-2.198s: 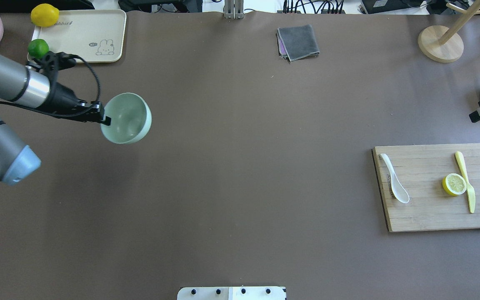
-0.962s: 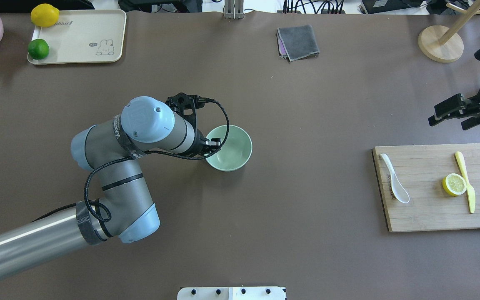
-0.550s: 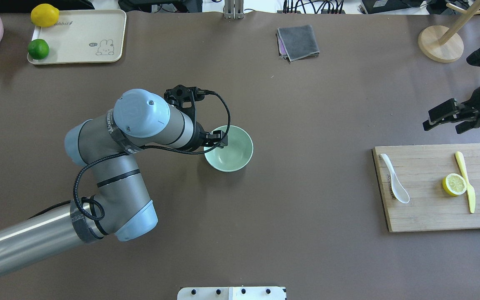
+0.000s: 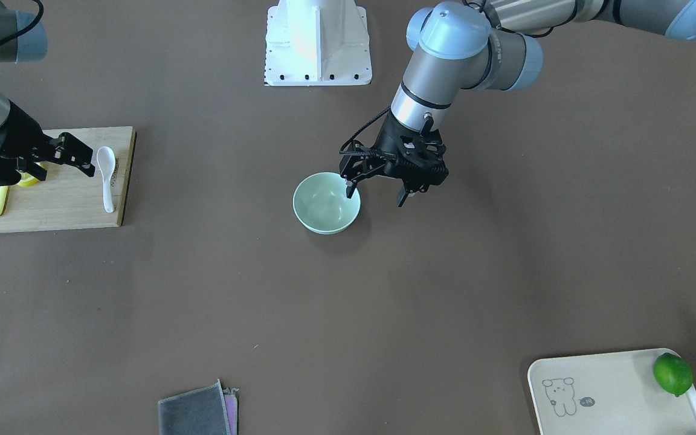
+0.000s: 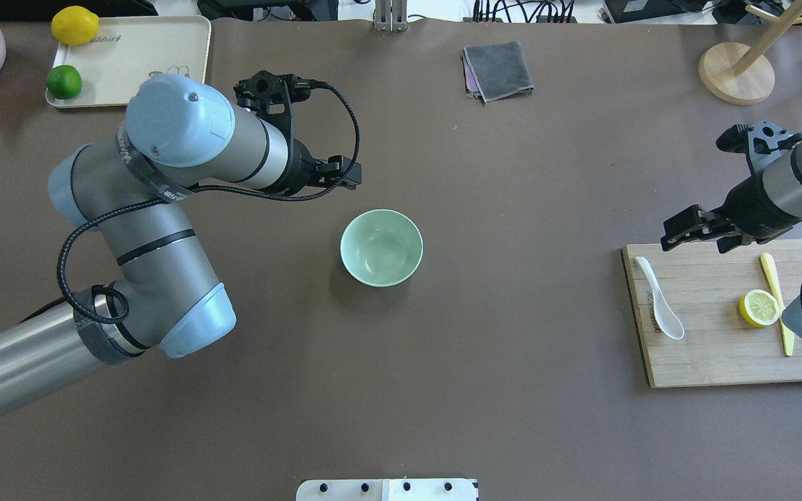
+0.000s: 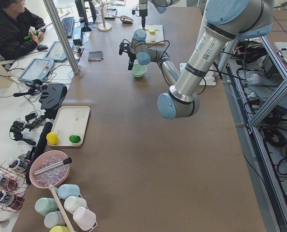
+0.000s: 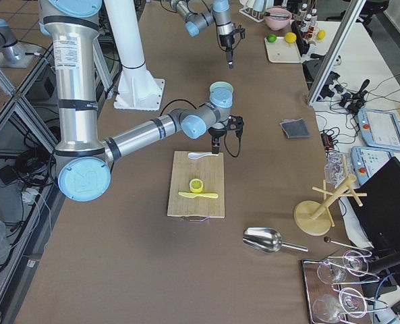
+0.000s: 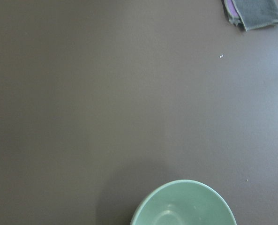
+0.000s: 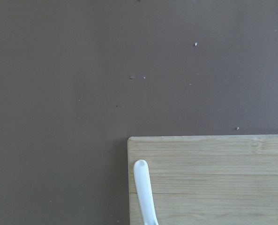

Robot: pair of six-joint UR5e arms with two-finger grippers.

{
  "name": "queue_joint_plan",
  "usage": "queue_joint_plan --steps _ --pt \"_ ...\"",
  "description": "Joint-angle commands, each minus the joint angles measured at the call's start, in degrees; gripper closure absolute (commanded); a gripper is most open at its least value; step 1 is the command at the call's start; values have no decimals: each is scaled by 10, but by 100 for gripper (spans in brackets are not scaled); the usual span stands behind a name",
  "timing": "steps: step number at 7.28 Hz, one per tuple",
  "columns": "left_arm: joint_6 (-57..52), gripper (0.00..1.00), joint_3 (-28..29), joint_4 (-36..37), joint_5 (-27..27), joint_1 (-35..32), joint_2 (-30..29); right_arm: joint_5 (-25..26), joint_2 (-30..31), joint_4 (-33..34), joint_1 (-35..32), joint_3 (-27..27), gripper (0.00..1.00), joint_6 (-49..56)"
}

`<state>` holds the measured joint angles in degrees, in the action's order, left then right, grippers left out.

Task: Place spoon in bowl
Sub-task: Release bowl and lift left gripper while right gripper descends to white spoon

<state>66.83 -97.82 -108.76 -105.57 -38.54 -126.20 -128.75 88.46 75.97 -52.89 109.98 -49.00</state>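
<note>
Two grippers hang spread and empty: left gripper [image 4: 376, 198] near the smooth round bowl [image 5: 381, 248], right gripper [image 5: 693, 242] over the slatted wooden board's [image 5: 721, 355] edge, where the glossy white spoon [image 5: 660, 299] lies; the right wrist view cuts off its scoop

A wooden board [image 5: 721, 355] lies just beside the right fingers [image 5: 678, 232], with a lemon half [image 5: 759, 308] and a yellow knife [image 5: 773, 282] side by side on it. Well apart from the left fingers [image 4: 403, 197] lie a grey cloth [image 5: 498, 69] and a cream tray [image 5: 157, 52] holding a lime [image 5: 64, 81] and a lemon [image 5: 74, 25].
</note>
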Motion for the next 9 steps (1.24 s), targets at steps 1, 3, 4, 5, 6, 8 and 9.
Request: queue_joint_plan --steps 1,3,4,5,6,8,9 --pt "-50 2 0 1 2 -40 15 10 -7 -6 35 0 7 -1" --pt "-138 2 -3 7 1 -58 33 25 -4 -5 53 -5 7 1" --pt "-172 2 -5 3 4 -57 45 31 -4 -5 62 -14 7 3" --pt "-166 2 -7 6 12 -59 47 32 -6 -6 66 -25 8 3" --pt "-164 2 -6 7 25 -58 48 33 -5 -6 66 -31 10 2" --pt "-164 2 -7 6 26 -59 48 51 -3 -6 77 -33 0 6" --pt "-164 2 -6 7 26 -58 48 66 -6 -6 84 -40 0 6"
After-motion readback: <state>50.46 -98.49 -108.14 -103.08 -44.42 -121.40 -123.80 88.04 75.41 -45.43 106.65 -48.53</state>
